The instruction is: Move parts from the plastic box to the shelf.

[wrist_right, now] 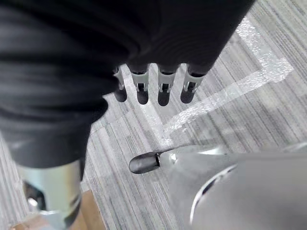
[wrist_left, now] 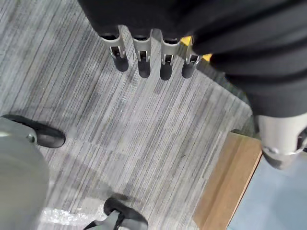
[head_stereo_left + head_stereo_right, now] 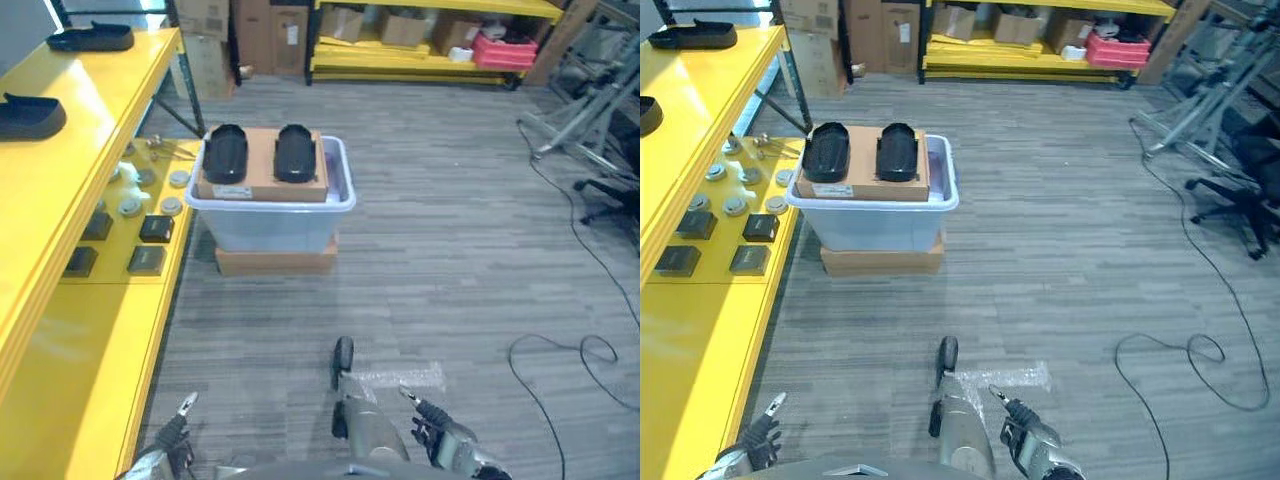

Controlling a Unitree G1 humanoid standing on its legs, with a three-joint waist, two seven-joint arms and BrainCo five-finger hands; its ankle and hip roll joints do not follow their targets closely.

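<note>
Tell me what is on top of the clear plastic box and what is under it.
A brown cardboard sheet lies across the plastic box, carrying two black parts side by side. Below the box sits a flat cardboard carton. The sheet covers most of the box's inside.

Left hand (image 2: 144,52): silver fingers with dark tips, dark ribbed cover over the back and wrist. Right hand (image 1: 153,88) is the same, silver fingers, dark tips, ribbed cover.
</note>
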